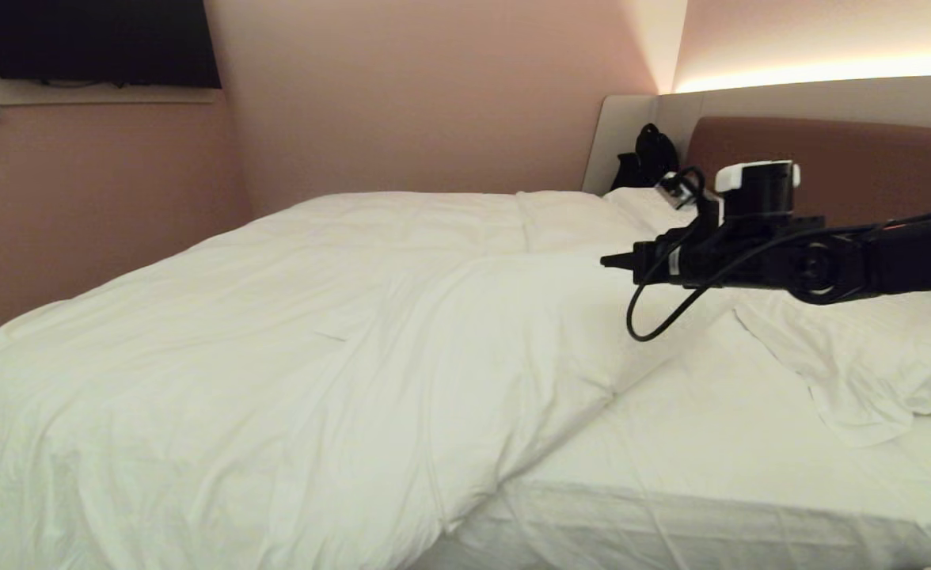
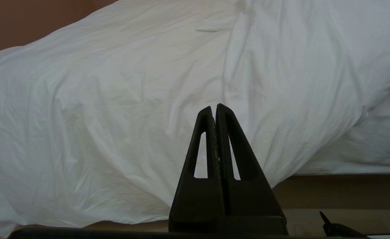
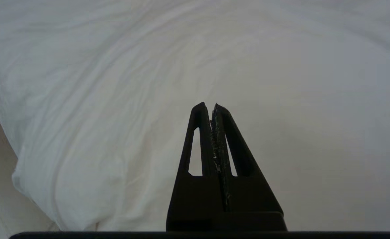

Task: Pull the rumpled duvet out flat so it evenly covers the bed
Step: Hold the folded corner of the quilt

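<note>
The duvet (image 1: 291,332) is bunched over the bed's (image 1: 711,475) left part in the head view, its folded edge running from 7 to 1 o'clock; the right gripper (image 1: 609,260) hovers over it, nearer than the left.

Left wrist view: left gripper (image 2: 215,108) closed, empty, duvet ahead at 12 o'clock.

Right wrist view: fingers together, holding nothing, duvet below.

Plain white duvet (image 1: 291,332), brown headboard (image 1: 853,158), seemingly pinkish wall (image 1: 402,103).
</note>
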Controlling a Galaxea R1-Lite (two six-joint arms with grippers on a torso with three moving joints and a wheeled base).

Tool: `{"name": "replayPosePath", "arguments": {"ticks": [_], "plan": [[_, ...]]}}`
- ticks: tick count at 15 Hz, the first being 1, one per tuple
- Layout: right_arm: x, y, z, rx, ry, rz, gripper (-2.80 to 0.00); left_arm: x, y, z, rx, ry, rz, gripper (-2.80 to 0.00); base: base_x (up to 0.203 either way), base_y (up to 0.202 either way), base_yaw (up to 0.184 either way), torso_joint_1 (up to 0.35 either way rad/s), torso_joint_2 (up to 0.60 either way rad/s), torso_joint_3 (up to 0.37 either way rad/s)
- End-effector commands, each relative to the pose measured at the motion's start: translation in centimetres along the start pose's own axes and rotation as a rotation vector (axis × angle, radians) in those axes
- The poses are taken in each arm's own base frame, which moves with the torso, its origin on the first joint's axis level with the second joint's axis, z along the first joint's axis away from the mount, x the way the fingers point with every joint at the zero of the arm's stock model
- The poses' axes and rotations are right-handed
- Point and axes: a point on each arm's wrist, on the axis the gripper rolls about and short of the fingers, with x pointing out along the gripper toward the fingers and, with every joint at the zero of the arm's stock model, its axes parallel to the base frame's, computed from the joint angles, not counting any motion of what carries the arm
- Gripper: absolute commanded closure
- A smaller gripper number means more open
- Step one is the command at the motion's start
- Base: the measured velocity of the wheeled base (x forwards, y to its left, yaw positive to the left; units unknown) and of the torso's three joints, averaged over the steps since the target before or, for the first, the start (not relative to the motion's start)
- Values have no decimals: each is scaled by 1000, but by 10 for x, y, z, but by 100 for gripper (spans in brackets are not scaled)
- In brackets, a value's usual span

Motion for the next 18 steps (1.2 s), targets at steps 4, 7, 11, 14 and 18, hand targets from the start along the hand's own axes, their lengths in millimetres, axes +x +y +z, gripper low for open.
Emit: {"name": "replayPosePath", "arguments": {"ticks": [4, 7, 11, 14, 18], "plan": [[48, 11, -43, -109, 116, 16, 0, 0, 0, 0, 1, 0, 2, 0, 0, 0, 0, 0, 0, 0], [60, 27, -48, -143, 130, 14, 0, 0, 0, 0, 1, 0, 1, 0, 0, 0, 0, 0, 0, 0], [81, 43, -61, -226, 123, -3, -280, 0, 0, 0, 1, 0, 2, 0, 0, 0, 0, 0, 0, 0], [92, 54, -70, -290, 139, -12, -280, 0, 0, 0, 0, 0, 0, 0, 0, 0, 0, 0, 0, 0], [107, 56, -81, -361, 146, -30, -280, 0, 0, 0, 1, 0, 0, 0, 0, 0, 0, 0, 0, 0]]}}
